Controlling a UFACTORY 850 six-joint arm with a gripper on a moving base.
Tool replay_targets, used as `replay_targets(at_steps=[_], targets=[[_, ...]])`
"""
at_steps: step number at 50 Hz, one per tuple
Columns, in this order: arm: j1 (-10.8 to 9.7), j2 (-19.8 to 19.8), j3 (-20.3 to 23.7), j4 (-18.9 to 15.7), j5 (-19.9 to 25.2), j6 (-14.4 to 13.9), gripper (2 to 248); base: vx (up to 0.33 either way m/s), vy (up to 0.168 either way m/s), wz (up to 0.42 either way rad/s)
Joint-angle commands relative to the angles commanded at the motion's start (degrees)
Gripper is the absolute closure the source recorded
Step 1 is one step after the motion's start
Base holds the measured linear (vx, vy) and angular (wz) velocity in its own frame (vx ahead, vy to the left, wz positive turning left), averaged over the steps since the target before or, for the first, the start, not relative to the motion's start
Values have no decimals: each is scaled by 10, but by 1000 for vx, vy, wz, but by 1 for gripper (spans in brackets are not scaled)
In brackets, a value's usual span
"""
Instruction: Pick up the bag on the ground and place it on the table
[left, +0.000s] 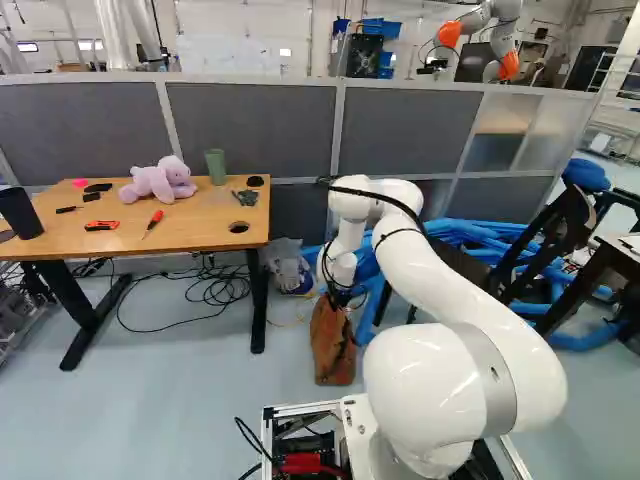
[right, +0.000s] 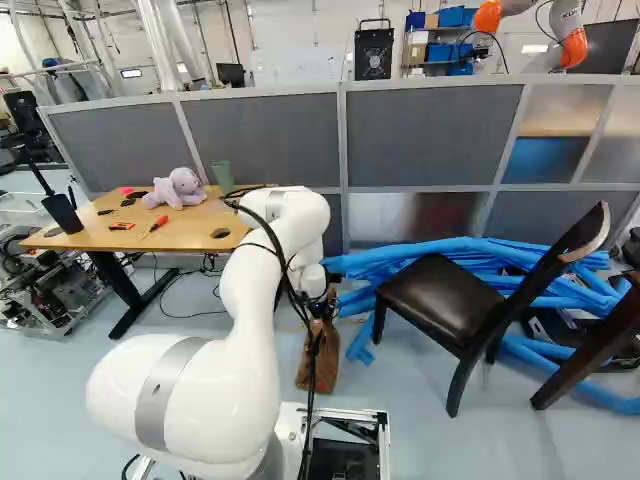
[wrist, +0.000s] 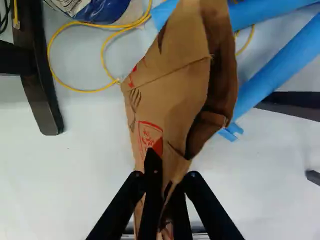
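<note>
Grasp looks done: gripper (wrist: 168, 188) clenched on bag (left: 332, 342), paper pinched between fingers. Bag low over floor (left: 200, 400), beyond base, right of table (left: 110, 237) in left base view; cannot tell if touching floor. Left: raise, carry across, set down, release

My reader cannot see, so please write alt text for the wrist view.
A creased brown paper bag is pinched between the two fingers of a black gripper. Around it are blue tubes, a looping yellow cord and a black table leg.
</note>
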Motion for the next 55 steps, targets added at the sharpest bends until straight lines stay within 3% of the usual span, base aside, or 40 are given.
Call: replay_targets(at_steps=[55], targets=[[0, 119, 107, 0, -16, 0, 225, 0, 0, 0]])
